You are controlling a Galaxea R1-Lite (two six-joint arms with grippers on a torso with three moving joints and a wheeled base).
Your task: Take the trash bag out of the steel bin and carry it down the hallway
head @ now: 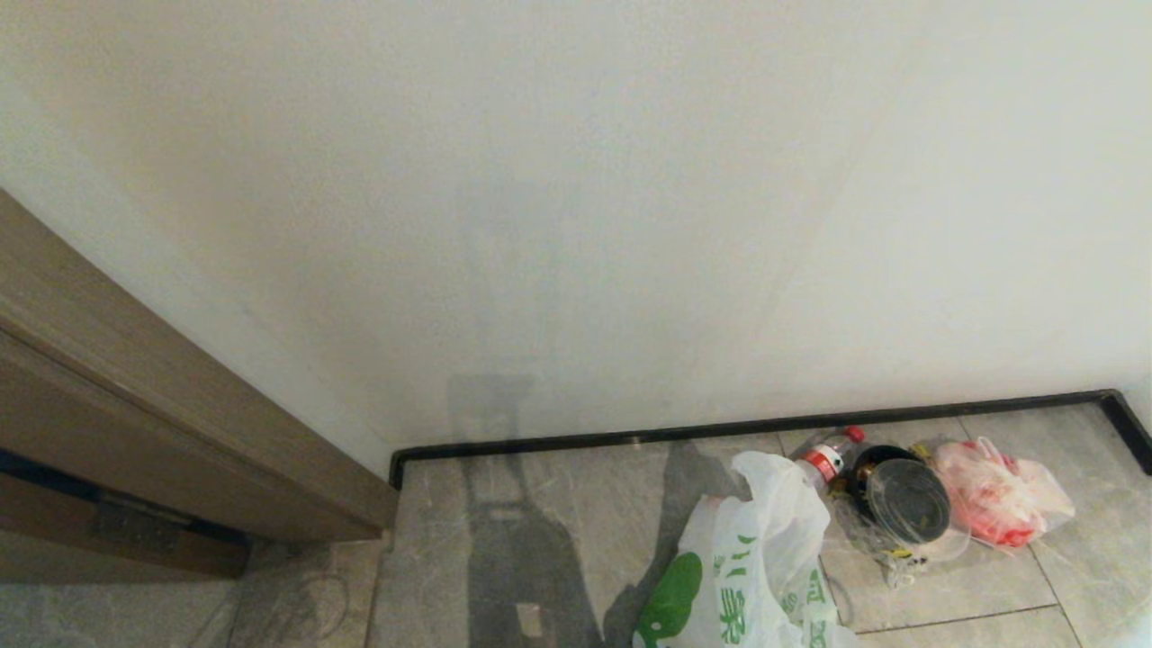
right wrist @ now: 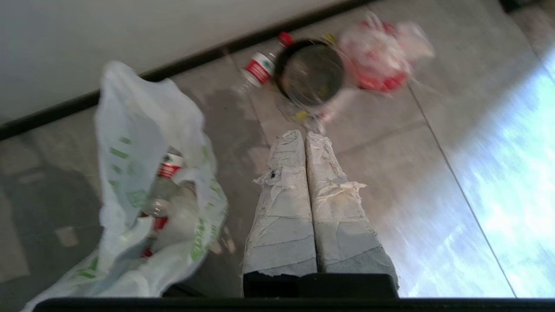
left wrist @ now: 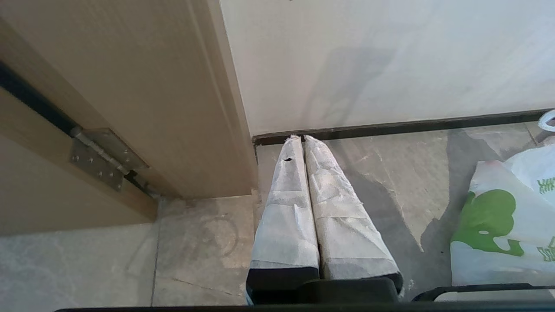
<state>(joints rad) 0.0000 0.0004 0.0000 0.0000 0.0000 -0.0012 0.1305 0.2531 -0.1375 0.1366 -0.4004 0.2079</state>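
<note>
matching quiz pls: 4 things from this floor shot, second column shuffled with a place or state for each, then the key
Things:
1. trash bag
2. clear bag with red print
3. bottle with red cap
4. right gripper

Places or states:
A. lying by the black baseboard, just behind the round clear-lidded container
B. shut, holding nothing
C. farthest right of the litter
D. slumped on the tiles, green print, bottles inside

Pairs: 1-D, 2-C, 3-A, 4-B
</note>
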